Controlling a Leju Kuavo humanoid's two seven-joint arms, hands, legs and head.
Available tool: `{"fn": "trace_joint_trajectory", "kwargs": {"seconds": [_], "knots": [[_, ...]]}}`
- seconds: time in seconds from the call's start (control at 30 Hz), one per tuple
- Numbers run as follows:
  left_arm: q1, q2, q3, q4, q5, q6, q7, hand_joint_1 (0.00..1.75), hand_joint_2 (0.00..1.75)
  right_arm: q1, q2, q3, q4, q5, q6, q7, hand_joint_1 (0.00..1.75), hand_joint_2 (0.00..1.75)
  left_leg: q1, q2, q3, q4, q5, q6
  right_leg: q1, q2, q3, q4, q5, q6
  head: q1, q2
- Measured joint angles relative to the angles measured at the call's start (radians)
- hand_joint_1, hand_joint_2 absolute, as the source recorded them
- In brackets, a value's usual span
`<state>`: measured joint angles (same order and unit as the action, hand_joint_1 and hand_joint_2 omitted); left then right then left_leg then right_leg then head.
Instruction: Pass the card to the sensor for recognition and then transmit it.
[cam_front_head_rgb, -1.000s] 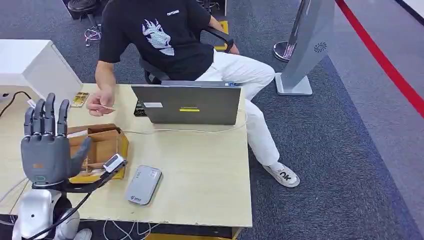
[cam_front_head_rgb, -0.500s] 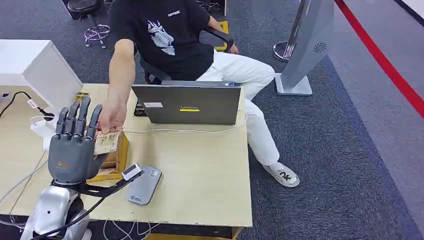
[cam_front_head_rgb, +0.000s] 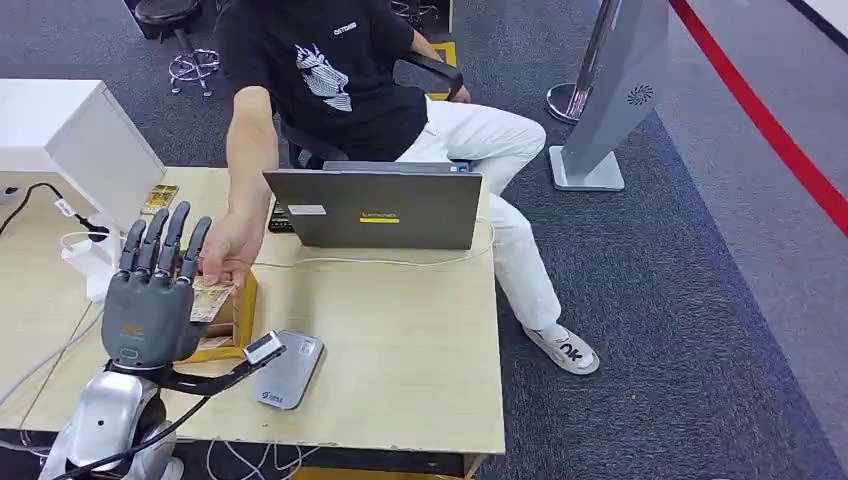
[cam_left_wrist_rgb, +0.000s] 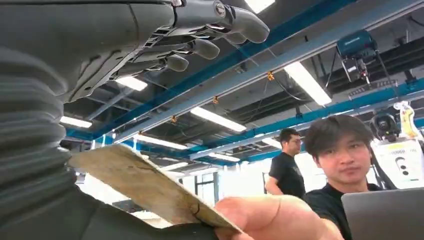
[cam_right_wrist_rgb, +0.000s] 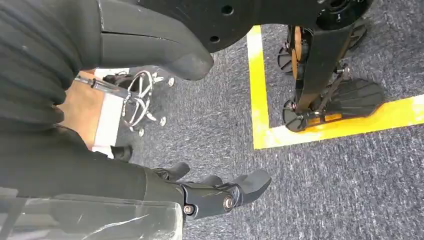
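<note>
My left hand (cam_front_head_rgb: 150, 300) is raised over the table's near left corner, palm facing away, fingers spread and upright. A person seated across the table reaches a hand (cam_front_head_rgb: 228, 255) to it and holds a worn tan card (cam_front_head_rgb: 210, 298) against my palm side. In the left wrist view the card (cam_left_wrist_rgb: 145, 185) lies between my thumb and my straight fingers (cam_left_wrist_rgb: 200, 47), with the person's fingertips (cam_left_wrist_rgb: 270, 217) still pinching its end. The flat grey sensor (cam_front_head_rgb: 287, 368) lies on the table just right of my hand. My right hand (cam_right_wrist_rgb: 220, 192) hangs beside the body over carpet, holding nothing.
An open cardboard box (cam_front_head_rgb: 238, 300) sits behind my left hand. A grey laptop (cam_front_head_rgb: 375, 208) stands mid-table with a white cable in front of it. A white cabinet (cam_front_head_rgb: 70, 130) is at the far left. Cables trail along the table's left side.
The person's arm has stretched from the far table edge to my left hand, bringing the card to my palm. My left hand has shifted right towards the box.
</note>
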<state>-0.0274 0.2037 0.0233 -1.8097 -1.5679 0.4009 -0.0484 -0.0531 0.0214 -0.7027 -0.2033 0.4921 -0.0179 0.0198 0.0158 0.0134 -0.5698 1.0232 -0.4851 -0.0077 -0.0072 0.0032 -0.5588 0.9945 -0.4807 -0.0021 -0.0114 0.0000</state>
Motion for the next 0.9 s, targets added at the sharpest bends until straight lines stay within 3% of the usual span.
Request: {"fn": "trace_joint_trajectory", "kwargs": {"seconds": [0.3, 0.33, 0.37, 0.9], "knots": [[-0.003, 0.004, -0.002, 0.011, 0.0, 0.0, 0.005, 0.0, 1.75, 0.0, 0.0, 0.0, 0.0, 0.003, 0.0, 0.0, 0.0, 1.75, 0.0, 0.0, 0.0, 0.0, 0.0, 0.0, 0.0, 0.0, 0.0, 0.0, 0.0, 0.0, 0.0, 0.0], [-0.005, 0.004, -0.002, 0.014, 0.0, 0.002, 0.007, 0.61, 1.75, 0.0, 0.0, 0.0, 0.0, 0.004, 0.0, 0.0, 0.0, 1.75, 0.0, 0.0, 0.0, 0.0, 0.0, 0.0, 0.0, 0.0, 0.0, 0.0, 0.0, 0.0, 0.0, 0.0], [-0.006, 0.004, -0.002, 0.017, 0.0, 0.003, 0.007, 1.75, 1.75, 0.0, 0.0, 0.0, 0.0, 0.005, 0.0, 0.0, 0.0, 1.75, 0.0, 0.0, 0.0, 0.0, 0.0, 0.0, 0.0, 0.0, 0.0, 0.0, 0.0, 0.0, 0.0, 0.0], [-0.004, 0.002, -0.002, 0.038, 0.008, 0.018, -0.003, 1.75, 1.75, 0.0, 0.006, -0.007, 0.0, 0.011, 0.0, -0.002, 0.0, 1.75, 0.0, 0.0, 0.0, 0.0, 0.0, 0.0, 0.0, 0.0, 0.0, 0.0, 0.0, 0.0, 0.0, 0.0]]}}
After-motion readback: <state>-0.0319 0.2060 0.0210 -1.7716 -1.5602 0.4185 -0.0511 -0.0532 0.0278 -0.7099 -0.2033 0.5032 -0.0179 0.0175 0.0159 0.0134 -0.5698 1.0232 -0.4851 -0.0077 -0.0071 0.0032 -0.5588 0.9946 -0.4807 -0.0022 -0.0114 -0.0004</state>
